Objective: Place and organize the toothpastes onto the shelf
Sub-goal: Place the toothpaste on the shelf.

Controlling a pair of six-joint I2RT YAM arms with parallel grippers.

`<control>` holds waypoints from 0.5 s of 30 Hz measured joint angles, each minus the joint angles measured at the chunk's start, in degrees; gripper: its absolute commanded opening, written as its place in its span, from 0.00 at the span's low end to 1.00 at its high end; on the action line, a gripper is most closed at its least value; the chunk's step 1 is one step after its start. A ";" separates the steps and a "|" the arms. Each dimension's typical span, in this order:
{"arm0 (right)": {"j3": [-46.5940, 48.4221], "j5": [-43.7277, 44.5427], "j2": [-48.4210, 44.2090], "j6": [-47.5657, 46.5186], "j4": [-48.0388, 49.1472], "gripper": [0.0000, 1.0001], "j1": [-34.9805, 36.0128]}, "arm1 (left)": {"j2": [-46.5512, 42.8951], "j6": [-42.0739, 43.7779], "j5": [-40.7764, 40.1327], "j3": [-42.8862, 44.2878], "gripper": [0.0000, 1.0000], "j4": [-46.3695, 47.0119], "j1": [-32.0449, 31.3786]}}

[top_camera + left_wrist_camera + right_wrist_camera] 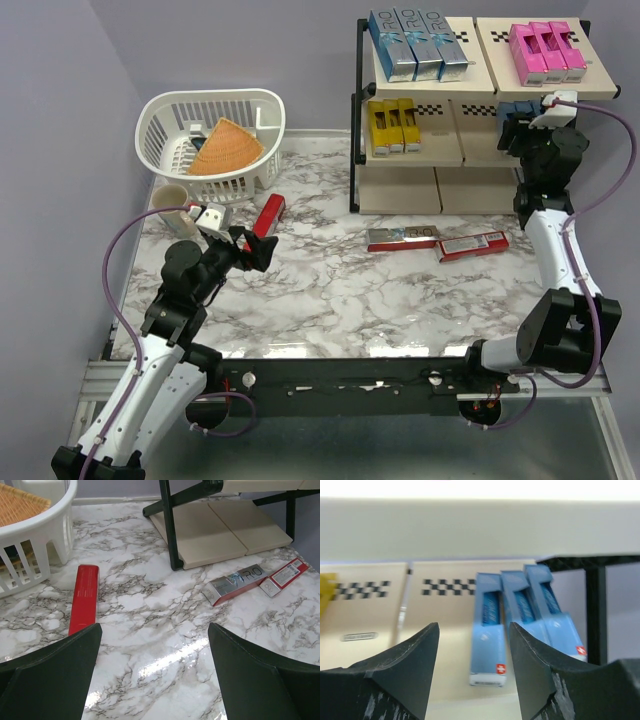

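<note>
Top external view: the three-tier rack with a black metal frame and beige checker-striped panels (355, 120) carries twelve toothpaste cartons in four sets of three. Three shiny silver-blue ones (418, 45) lie on its top tier to the left, with large letters ending in "RO". Three pink ones (546, 52) lie on the same tier to the right. Three yellow ones (393, 125) are on the middle tier to the left, and three light blue ones (487, 630) are on the middle tier to the right. Three more lie on the marble-patterned table (330, 300). A silver carton (402, 238) and a red-and-white one (472, 245) are just in front of the rack, end to end. A plain red one (268, 216) is well to its left, beside the white slotted plastic basket (165, 105). That basket holds one tan woven fan-shaped piece (225, 150). The right gripper (474, 625) is at the rack's middle tier by the light blue set, its fingers apart and clamped on nothing. The left gripper (155, 630) hangs over the table far left of the rack, its fingers spread wide and empty.
</note>
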 measured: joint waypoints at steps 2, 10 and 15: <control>0.00 -2.43 -0.94 0.59 0.00 0.66 0.00 | -0.22 -0.02 0.09 0.00 0.99 0.02 0.02; 0.00 -10.82 0.17 3.32 -1.68 0.67 0.00 | -0.81 -0.09 0.17 0.00 0.99 0.02 0.02; 0.00 -14.21 2.05 5.14 -2.43 0.68 0.02 | -0.92 -0.22 0.20 0.00 0.99 0.02 0.02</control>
